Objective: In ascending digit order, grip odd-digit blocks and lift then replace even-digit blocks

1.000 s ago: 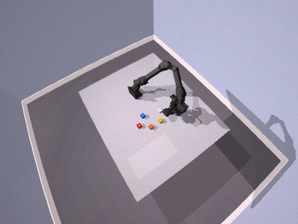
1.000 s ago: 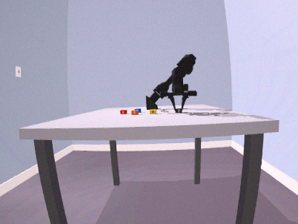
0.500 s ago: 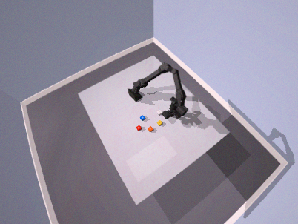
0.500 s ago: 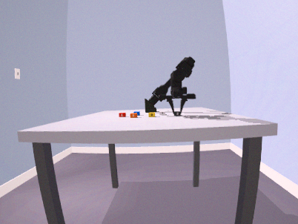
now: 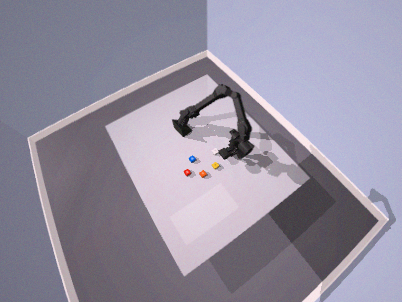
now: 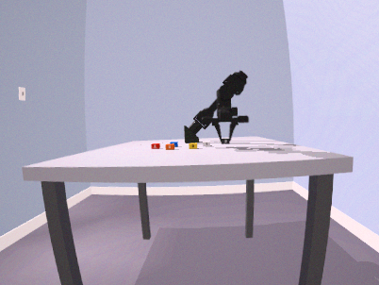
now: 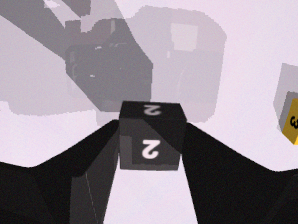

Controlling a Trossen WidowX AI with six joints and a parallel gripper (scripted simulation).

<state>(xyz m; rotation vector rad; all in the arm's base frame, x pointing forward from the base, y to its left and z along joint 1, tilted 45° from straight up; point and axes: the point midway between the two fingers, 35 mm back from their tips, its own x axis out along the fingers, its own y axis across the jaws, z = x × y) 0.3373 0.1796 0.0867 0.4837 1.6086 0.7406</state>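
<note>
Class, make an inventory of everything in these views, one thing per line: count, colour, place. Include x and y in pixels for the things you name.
block with digit 2 (image 7: 150,145): one, black, between the fingertips
block with digit 3 (image 5: 215,165) (image 6: 192,146) (image 7: 292,122): one, yellow, on table
red block (image 5: 187,172) (image 6: 156,146): one, on table
orange block (image 5: 203,174) (image 6: 170,147): one, on table
blue block (image 5: 192,159) (image 6: 173,143): one, on table
white block (image 5: 215,151) (image 6: 206,144): one, on table
table (image 5: 150,165) (image 6: 189,171): one, pale top, dark legs
wall plate (image 6: 22,93): one, white, left wall
arm (image 5: 240,110) (image 6: 212,106): one, black, on table
gripper (image 5: 223,154) (image 6: 225,141) (image 7: 150,128): one, black, at arm's end

black arm bent, claw (image 5: 223,154) (image 6: 225,142) (image 7: 150,128) pointing down, fingers closed in
</note>
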